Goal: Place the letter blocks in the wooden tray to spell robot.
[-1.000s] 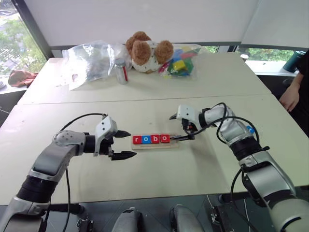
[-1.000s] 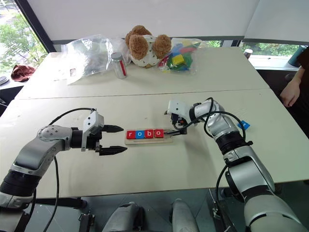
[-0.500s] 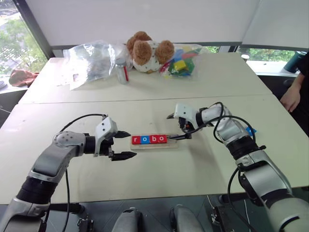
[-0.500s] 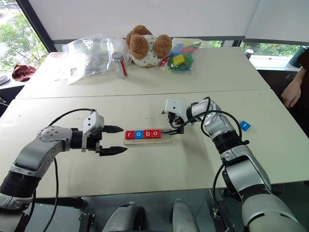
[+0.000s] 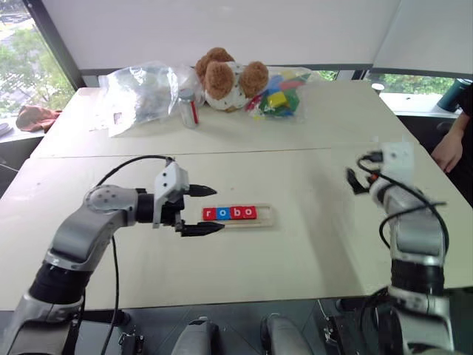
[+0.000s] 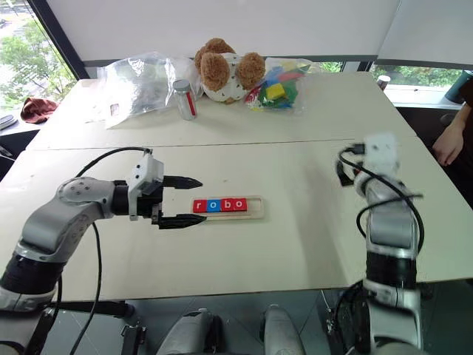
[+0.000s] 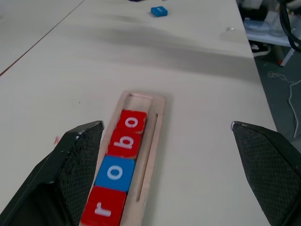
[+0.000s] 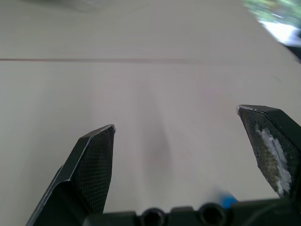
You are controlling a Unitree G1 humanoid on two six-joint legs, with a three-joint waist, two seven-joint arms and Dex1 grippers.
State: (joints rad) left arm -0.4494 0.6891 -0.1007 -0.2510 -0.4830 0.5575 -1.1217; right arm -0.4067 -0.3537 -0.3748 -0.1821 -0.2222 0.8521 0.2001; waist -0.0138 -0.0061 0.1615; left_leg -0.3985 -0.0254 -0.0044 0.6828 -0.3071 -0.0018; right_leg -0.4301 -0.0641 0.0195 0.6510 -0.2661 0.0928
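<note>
Left eye view has the long pale wooden tray [image 5: 238, 214] lying on the white table [image 5: 295, 244] with four small flat letter tiles [image 5: 230, 213] in it, red, blue, red, red, reading r, o, b, o. The slot at the tray's right end is bare. So the word lacks its last letter, and I judge the step in hand to be fetching the t.

The left gripper [image 5: 204, 210] hangs just at the tray's left end, its two black fingers spread wide and holding nothing. The right gripper [image 8: 188, 155] is well off to the right of the tray, raised over bare table, fingers likewise apart and empty.

A small blue tile [image 7: 159, 11] lies far beyond the tray's empty end in the left wrist view; it is likely the missing letter. The next move, as I see it, calls for the right arm to come down over that tile, close on it, and carry it to the bare slot, letter upright.

Its letter is too small to read. In the right wrist view a blue speck [image 8: 227, 201] shows, mostly hidden by the gripper's base.
</note>
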